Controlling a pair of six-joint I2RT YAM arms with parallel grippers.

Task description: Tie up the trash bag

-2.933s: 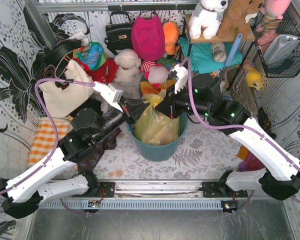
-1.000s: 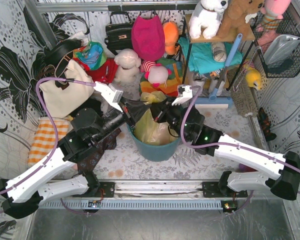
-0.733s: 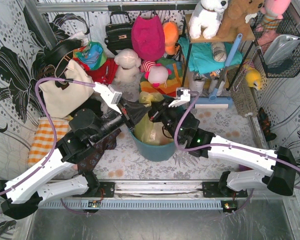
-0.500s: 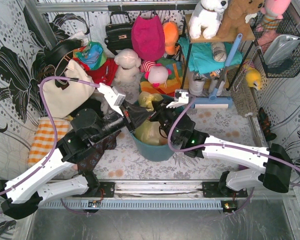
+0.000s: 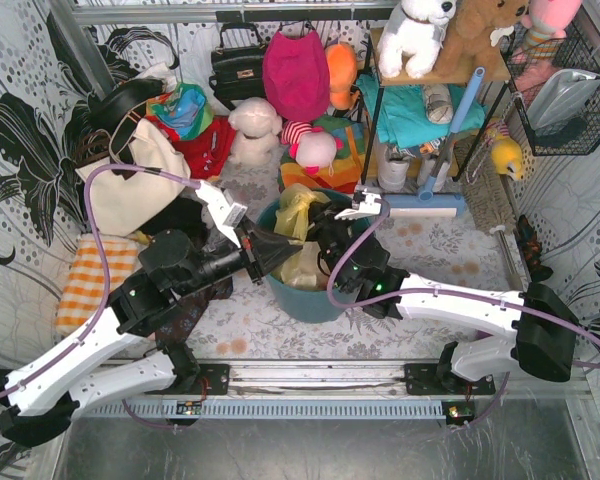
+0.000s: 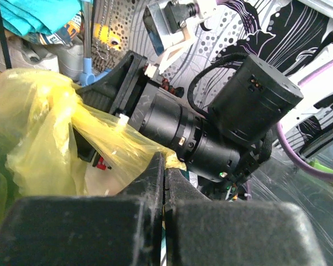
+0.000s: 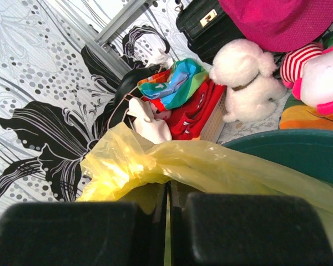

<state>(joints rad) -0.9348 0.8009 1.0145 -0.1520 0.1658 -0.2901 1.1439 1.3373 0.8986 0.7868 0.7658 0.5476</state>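
Trash bag (image 5: 296,203) sits in teal bin (image 5: 312,305), abt mid-worktop btw left & right edges. Left end effector (image 6: 162,166) & right end effector (image 7: 167,193) both clamped tight on bag's plastic.

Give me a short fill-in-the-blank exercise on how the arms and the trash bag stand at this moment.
The trash bag sits in a round bin coloured ____. The left end effector is ____ on the bag's plastic. The right end effector pinches a fold of ____ plastic.
Missing words: teal; shut; yellow.
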